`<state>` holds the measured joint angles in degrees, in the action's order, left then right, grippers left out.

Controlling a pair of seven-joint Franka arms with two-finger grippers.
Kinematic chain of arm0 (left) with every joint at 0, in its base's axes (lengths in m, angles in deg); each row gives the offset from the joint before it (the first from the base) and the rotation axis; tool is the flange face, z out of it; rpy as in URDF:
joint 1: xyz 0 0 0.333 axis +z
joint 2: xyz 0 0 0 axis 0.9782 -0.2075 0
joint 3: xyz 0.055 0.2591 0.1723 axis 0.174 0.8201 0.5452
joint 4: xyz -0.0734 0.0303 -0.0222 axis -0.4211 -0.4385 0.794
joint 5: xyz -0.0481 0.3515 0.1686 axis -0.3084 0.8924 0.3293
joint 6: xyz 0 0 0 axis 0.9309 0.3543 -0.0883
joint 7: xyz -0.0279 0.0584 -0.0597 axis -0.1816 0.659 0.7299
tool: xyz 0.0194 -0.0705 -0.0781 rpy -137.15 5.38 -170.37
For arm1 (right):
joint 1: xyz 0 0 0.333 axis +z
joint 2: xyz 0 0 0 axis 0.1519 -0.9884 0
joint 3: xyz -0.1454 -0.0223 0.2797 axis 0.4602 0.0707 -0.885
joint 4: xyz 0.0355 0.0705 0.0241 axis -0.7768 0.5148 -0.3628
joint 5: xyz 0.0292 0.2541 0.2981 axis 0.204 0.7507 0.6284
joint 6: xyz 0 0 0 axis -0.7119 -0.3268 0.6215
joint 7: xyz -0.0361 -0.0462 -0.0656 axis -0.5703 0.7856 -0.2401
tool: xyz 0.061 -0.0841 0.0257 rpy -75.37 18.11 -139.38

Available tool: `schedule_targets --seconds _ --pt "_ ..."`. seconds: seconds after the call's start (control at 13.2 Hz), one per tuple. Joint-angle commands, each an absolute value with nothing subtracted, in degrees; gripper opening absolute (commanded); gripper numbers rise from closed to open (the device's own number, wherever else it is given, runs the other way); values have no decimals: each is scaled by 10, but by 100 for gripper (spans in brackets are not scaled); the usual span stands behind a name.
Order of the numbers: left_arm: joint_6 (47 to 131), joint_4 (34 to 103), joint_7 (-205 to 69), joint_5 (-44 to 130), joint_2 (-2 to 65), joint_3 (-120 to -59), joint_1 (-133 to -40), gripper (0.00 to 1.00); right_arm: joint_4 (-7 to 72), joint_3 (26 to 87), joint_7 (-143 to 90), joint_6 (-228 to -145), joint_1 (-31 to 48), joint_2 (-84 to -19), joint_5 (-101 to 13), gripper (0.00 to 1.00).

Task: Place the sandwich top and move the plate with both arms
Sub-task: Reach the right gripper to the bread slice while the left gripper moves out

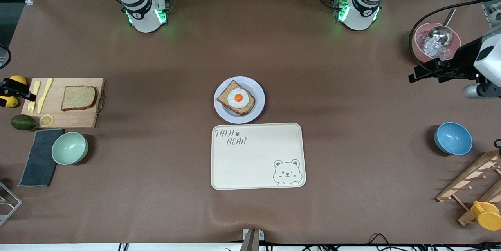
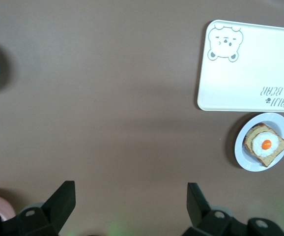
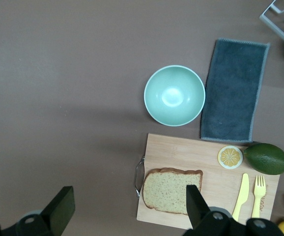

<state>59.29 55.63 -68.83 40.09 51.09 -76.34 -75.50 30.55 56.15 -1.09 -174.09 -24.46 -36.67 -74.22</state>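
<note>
Wholemeal sandwich top (image 1: 78, 98), squarish, dark-crusted, flat on wooden board (image 1: 74, 120).

The table (image 1: 156, 188) wears a matt brown covering, faintly rippled at the lower centre of the front view. The cutting board (image 1: 78, 118) at mid-left looks like pale grained wood with a thin metal handle (image 1: 101, 102). The sandwich top (image 1: 78, 98) shows a porous crumb. The plate (image 1: 256, 88) and mint bowl (image 1: 69, 148) seem smooth, softly glossy. The cloth (image 1: 39, 161) is dark, napped fabric. The tray (image 1: 254, 153) looks matt cream plastic
</note>
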Motion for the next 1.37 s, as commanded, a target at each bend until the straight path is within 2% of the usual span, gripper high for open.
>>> schedule_targets --seconds 0.0,0.3,0.53,0.76,0.91,1.29 --pt "623 574 -691 371 509 -773 -769 100 309 554 52 -1753 -282 -393 -713 100" --pt "685 618 -690 368 501 -807 -778 100 314 553 113 -1789 -316 -437 -706 100" --pt "693 617 -691 354 482 -812 -779 100 317 553 138 -1796 -320 -465 -706 99" --pt "711 618 -691 329 468 -812 -781 100 339 554 189 -1851 -339 -490 -681 98" --pt "712 618 -691 324 467 -813 -781 100 353 554 195 -1851 -354 -497 -677 97" --pt "719 614 -690 292 458 -813 -781 100 358 555 236 -1853 -381 -528 -677 88"
